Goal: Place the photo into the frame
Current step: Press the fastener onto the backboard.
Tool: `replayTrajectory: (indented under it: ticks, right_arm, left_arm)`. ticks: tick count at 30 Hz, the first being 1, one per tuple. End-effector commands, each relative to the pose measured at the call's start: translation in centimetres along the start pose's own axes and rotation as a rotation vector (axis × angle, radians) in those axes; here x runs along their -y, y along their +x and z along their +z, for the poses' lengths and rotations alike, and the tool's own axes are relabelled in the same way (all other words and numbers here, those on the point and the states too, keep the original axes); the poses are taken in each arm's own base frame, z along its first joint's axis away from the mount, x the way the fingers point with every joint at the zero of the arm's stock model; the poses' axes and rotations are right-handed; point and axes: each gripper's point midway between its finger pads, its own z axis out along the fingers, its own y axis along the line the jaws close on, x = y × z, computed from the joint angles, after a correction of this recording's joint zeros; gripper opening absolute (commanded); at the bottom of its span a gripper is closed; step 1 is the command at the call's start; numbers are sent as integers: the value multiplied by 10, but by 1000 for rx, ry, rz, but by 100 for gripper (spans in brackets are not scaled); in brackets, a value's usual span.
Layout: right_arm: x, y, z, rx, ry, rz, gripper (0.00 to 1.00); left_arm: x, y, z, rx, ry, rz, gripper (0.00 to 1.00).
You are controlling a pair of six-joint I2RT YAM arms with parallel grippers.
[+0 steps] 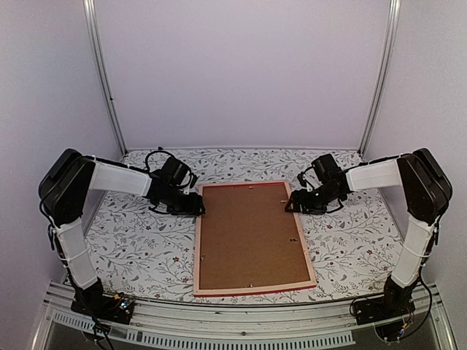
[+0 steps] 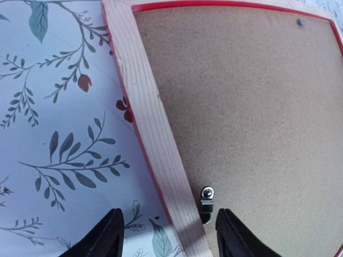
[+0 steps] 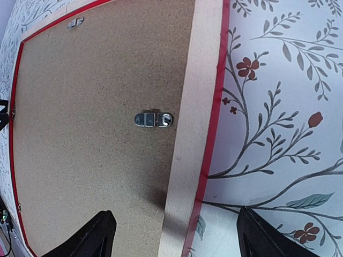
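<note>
The frame [image 1: 197, 248] lies face down on the floral bench [image 1: 350, 240], brown backing board [image 1: 248, 233] and metal clips [image 3: 154, 119] showing, with the left hand [image 2: 169, 214] and right hand [image 3: 176, 214] both spread apart, straddling its side rails, clamping nothing.

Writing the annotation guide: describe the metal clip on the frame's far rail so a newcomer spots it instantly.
On the floral tablecloth, the frame lies face down with its brown backing board up. Midway along its far rail sits a small silver turn clip. Its tab lies along the far rail, just as the other clip at the left gripper lies along its own rail.
</note>
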Motion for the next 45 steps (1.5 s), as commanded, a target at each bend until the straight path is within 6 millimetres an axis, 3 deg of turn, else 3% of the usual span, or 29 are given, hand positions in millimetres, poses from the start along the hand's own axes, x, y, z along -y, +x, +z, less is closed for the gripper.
replayTrajectory:
  ticks: [1,33,41,45]
  right_arm:
    - [6,7,6,-22,4,0,82]
    - [9,13,11,-36,5,5,82]
    - [11,18,14,-47,3,11,82]
    - [11,18,13,-45,1,9,82]
  left_arm:
    - [2,-9,-3,25,24,-13,61]
    - [-10,8,14,-11,-176,92,58]
    - [-11,-4,2,40,-208,90,41]
    - [-3,-14,-5,74,-171,90,39]
